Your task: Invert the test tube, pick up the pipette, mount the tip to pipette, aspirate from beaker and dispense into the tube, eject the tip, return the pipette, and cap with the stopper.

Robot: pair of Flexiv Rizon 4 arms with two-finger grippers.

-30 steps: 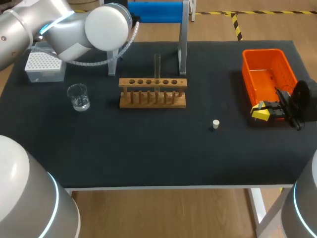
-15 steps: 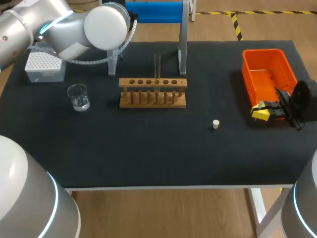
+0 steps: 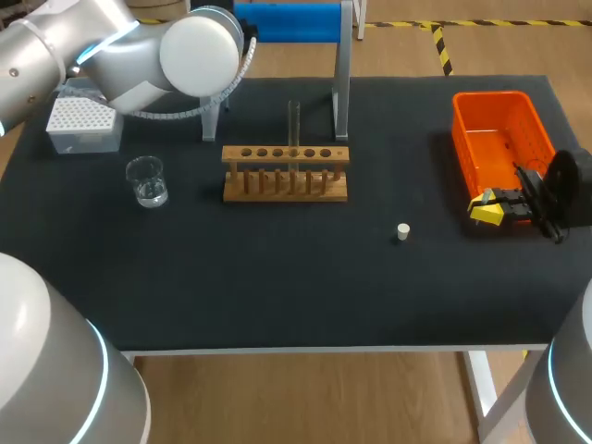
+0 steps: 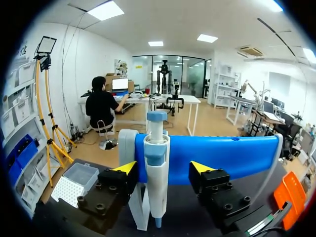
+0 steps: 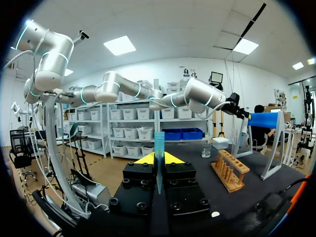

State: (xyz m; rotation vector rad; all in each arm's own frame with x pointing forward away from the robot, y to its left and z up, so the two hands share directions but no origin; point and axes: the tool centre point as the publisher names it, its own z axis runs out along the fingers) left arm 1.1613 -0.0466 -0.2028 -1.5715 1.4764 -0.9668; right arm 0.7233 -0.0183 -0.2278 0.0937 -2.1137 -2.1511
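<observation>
Far left of the counter point(image 3: 277, 287): white tip box point(image 3: 81, 124), with a glass beaker point(image 3: 146, 180) just in front of it, holding a little clear liquid.

Above the tip box: left arm point(image 3: 139, 55), reaching to the blue stand point(image 3: 287, 20) at the back edge. Fingers hidden behind the arm in the head view.

From the left wrist view: left gripper point(image 4: 163, 168) with fingers spread wide, one on either side of the pipette point(image 4: 157, 173). Pipette hanging upright on the blue stand, between the fingers and apart from both.

Middle of the counter: wooden rack point(image 3: 285, 173), with the test tube point(image 3: 294, 123) standing upright in one of its holes.

Right of the rack and nearer the front: small white stopper point(image 3: 402, 231), alone on the counter.

Far right: orange basket point(image 3: 465, 139), with the right gripper point(image 3: 487, 209) at its front corner.

From the right wrist view: fingers point(image 5: 148, 159) pressed together, a thin bluish strip point(image 5: 159, 140) rising from the seam between them. Unable to tell what it is, or whether it is gripped.
</observation>
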